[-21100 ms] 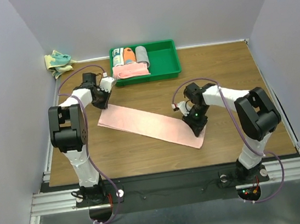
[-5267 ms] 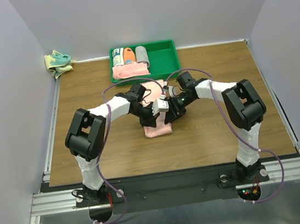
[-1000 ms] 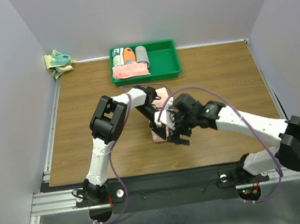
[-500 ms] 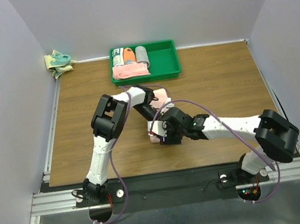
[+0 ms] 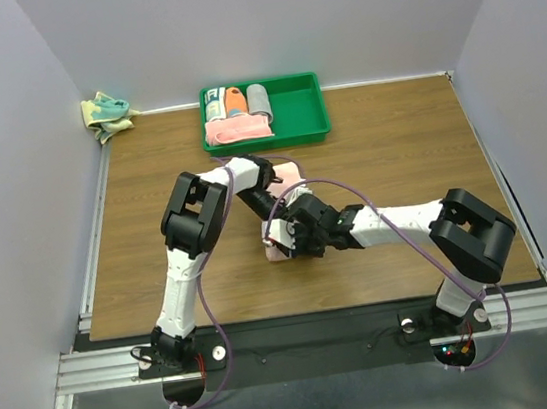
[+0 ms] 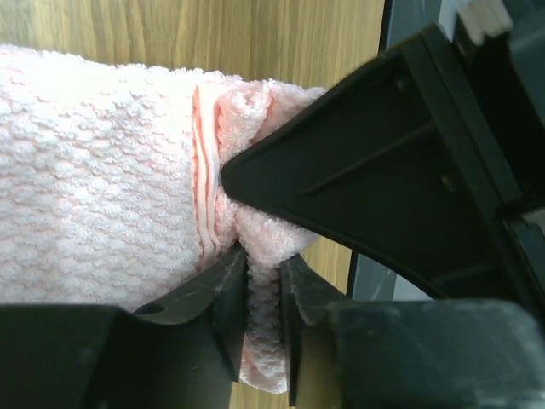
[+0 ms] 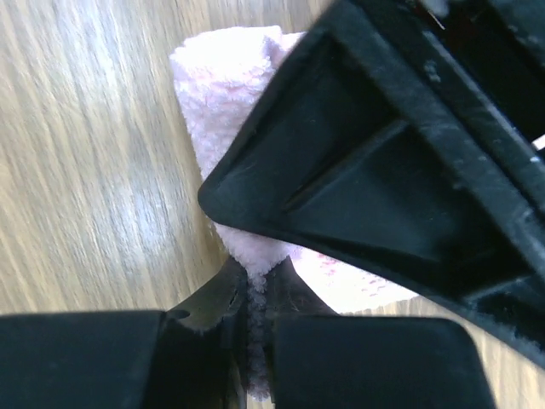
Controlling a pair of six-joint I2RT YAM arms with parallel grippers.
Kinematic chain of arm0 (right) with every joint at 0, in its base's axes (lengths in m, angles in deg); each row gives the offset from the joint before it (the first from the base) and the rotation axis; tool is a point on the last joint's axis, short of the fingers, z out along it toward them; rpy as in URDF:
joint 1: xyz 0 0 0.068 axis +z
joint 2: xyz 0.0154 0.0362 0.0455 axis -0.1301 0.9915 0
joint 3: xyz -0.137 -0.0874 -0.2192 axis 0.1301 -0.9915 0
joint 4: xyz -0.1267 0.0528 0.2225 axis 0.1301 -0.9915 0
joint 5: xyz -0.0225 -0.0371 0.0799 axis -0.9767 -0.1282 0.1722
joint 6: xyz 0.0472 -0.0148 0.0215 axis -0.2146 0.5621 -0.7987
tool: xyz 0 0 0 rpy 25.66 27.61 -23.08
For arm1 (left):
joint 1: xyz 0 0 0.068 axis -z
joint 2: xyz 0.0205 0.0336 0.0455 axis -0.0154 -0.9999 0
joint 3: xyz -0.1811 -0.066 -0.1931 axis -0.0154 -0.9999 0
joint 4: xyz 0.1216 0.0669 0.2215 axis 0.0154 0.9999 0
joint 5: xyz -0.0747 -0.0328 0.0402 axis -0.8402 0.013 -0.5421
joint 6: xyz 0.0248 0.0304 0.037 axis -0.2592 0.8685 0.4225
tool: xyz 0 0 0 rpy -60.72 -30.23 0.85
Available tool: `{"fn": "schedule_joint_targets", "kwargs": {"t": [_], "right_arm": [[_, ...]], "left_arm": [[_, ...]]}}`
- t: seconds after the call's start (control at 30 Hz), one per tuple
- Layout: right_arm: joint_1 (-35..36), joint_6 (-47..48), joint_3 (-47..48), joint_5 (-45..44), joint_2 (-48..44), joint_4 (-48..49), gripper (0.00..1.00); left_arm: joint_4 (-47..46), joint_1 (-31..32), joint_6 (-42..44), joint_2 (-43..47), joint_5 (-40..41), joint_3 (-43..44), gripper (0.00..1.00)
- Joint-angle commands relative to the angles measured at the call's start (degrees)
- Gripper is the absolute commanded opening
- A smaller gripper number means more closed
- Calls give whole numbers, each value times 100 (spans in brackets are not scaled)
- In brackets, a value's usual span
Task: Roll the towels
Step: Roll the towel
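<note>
The pink towel (image 5: 276, 253) (image 6: 102, 187) (image 7: 226, 77) lies folded into a narrow strip on the table (image 5: 399, 158), on the near side of the green tray (image 5: 299, 105) and well apart from it. Both grippers meet over it. The left gripper (image 5: 277, 214) (image 6: 264, 290) works the end of the strip farther from the tray, its jaws narrow with a fold of the towel's hemmed edge pressed between the tips. The right gripper (image 5: 281, 244) (image 7: 255, 307) takes the end farther from the tray, its jaws closed tight on a thin pinch of cloth. The teal towel (image 5: 105, 114) sits crumpled to the left of the tray, by the back wall. Inside the tray's left half lie several rolled cloths (image 5: 233, 101) and a pink one in front of them.
</note>
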Motion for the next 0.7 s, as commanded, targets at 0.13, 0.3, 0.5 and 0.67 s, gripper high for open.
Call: {"fn": "schedule_joint_targets", "kwargs": {"t": [0.13,0.3,0.5,0.67], "right_arm": [[-289,34,347,1469,266,-952,0],[-316,95,461,1803,380,-1454,1],[-483,-45,628,2145,591,-1744,1],[-851,-282,1067,2637,925,-2103,1]], "left_arm": [[-995,-333,487,504,1212,-529,57],[-663,-885,654,601,1010,-284,65],[-363,-1633,777,715,711,-38,68],[-459,-2661,760,934,738,-63,68]]}}
